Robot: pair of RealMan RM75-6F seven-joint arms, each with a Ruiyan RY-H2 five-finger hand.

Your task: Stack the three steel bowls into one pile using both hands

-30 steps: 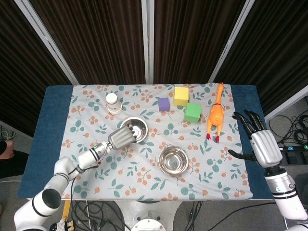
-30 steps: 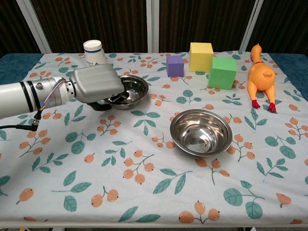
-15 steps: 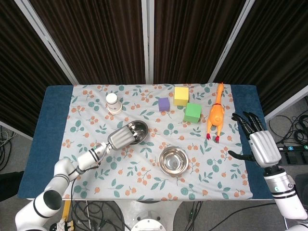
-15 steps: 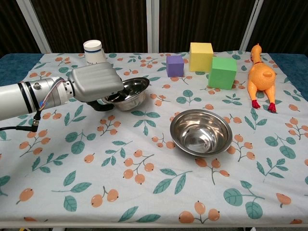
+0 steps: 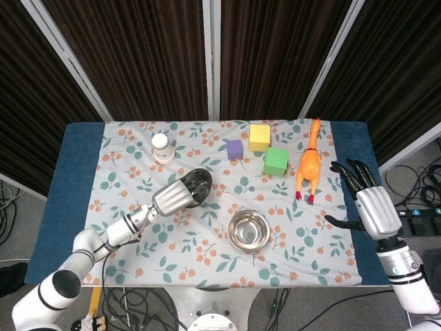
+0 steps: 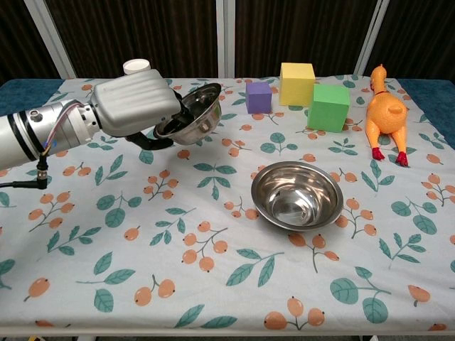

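My left hand grips a steel bowl by its near rim and holds it off the cloth, tilted with its opening facing up and to the left. A second steel bowl sits upright on the floral cloth, right of centre and nearer the front. I cannot make out a third bowl apart from these two. My right hand hovers open, fingers spread, over the blue strip at the table's right edge; only the head view shows it.
A white cup stands behind the left hand. At the back are a purple cube, a yellow cube and a green cube. An orange rubber chicken lies at the right.
My left hand has lifted the bowl off the cloth and tipped it up. The right hand has barely moved.
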